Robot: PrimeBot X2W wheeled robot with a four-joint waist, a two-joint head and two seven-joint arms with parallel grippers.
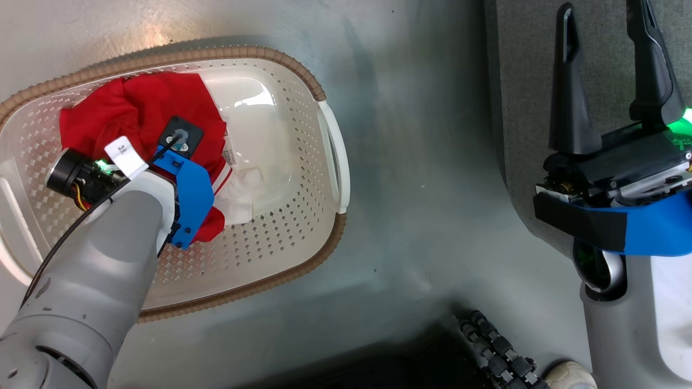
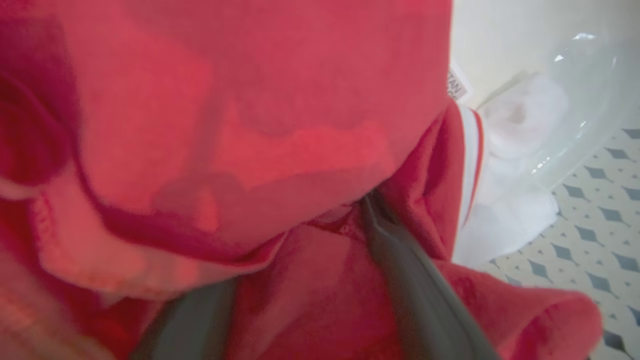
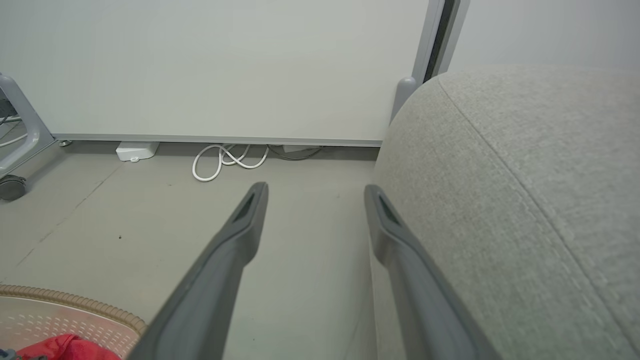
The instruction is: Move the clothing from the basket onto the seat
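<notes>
In the head view the left arm (image 1: 108, 259) reaches down into the basket (image 1: 330, 135) on the floor (image 1: 421, 162). Its wrist is right above the clothing (image 1: 135, 108), which lies bunched at the basket's left end. The right jaws stand apart and empty over the edge of the seat (image 1: 519, 65), probably parked clear of the work. In the left wrist view the left jaws are spread wide, tips sunk in red folds, cloth between them but not pinched. They seem placed so that closing would gather a thick bunch. In the right wrist view the right jaws are apart over bare floor, the seat just beside them.
</notes>
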